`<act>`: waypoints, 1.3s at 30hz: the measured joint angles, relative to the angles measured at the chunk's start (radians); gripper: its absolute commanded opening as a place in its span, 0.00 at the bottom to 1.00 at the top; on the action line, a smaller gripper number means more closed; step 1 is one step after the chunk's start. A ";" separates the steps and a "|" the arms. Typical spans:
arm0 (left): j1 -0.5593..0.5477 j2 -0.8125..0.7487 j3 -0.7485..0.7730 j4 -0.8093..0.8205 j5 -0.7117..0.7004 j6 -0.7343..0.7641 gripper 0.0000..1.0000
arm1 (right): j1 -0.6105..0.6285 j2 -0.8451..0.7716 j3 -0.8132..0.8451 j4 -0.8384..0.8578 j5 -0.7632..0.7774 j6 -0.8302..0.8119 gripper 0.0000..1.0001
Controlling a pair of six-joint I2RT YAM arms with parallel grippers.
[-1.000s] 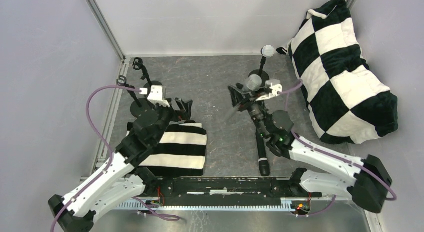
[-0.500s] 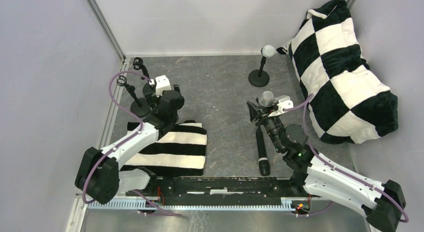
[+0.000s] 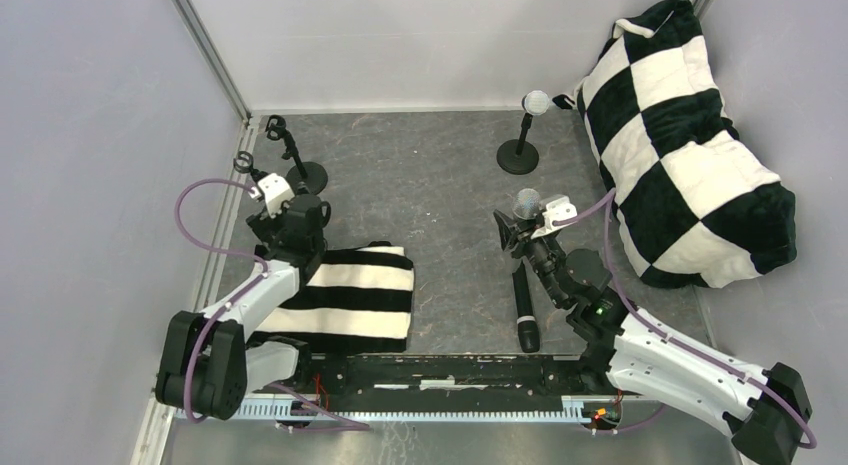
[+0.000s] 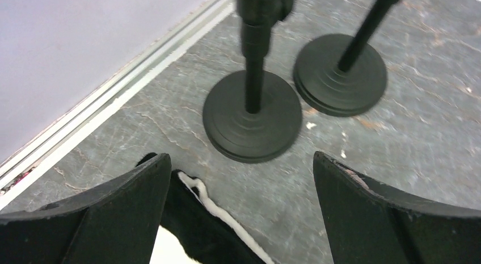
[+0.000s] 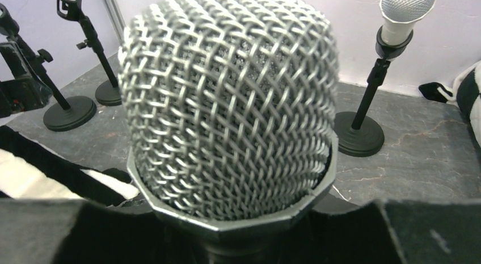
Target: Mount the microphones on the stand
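The white microphone [image 3: 535, 103] stands clipped in a stand [image 3: 518, 158] at the back right, also in the right wrist view [image 5: 405, 8]. My right gripper [image 3: 525, 228] is shut on the silver-grey microphone [image 3: 527, 200], held head up mid-table; its mesh head [image 5: 227, 105] fills the right wrist view. The black microphone [image 3: 524, 305] lies on the table just near of it. Two empty stands [image 3: 305, 173] [image 3: 243, 165] stand at the back left. My left gripper [image 3: 283, 225] is open and empty, low over the floor just near their round bases [image 4: 252, 116] [image 4: 340, 74].
A black-and-white striped cloth [image 3: 350, 300] lies by the left arm, its corner between my left fingers [image 4: 187, 241]. A big checkered pillow [image 3: 690, 135] fills the right side. Walls and a metal rail [image 3: 215, 235] bound the left edge.
My left gripper has swung left and nearer, down in front of the two empty stands. My right gripper, still holding the silver-grey microphone, first pulled back from the white microphone's stand, then barely shifted.
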 measured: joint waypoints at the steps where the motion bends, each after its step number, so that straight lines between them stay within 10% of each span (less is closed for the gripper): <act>1: 0.021 0.000 -0.011 0.021 0.001 0.000 1.00 | -0.001 0.003 0.000 -0.002 -0.005 0.000 0.00; 17: 0.221 0.319 0.024 0.374 0.084 0.090 0.87 | -0.019 0.054 0.001 -0.081 -0.084 -0.016 0.00; 31: 0.289 0.437 0.161 0.399 0.220 0.131 0.14 | -0.032 0.092 0.017 -0.083 -0.097 -0.030 0.00; 39: 0.275 0.360 0.114 0.368 0.338 0.145 0.02 | -0.035 0.075 0.017 -0.079 -0.096 -0.062 0.00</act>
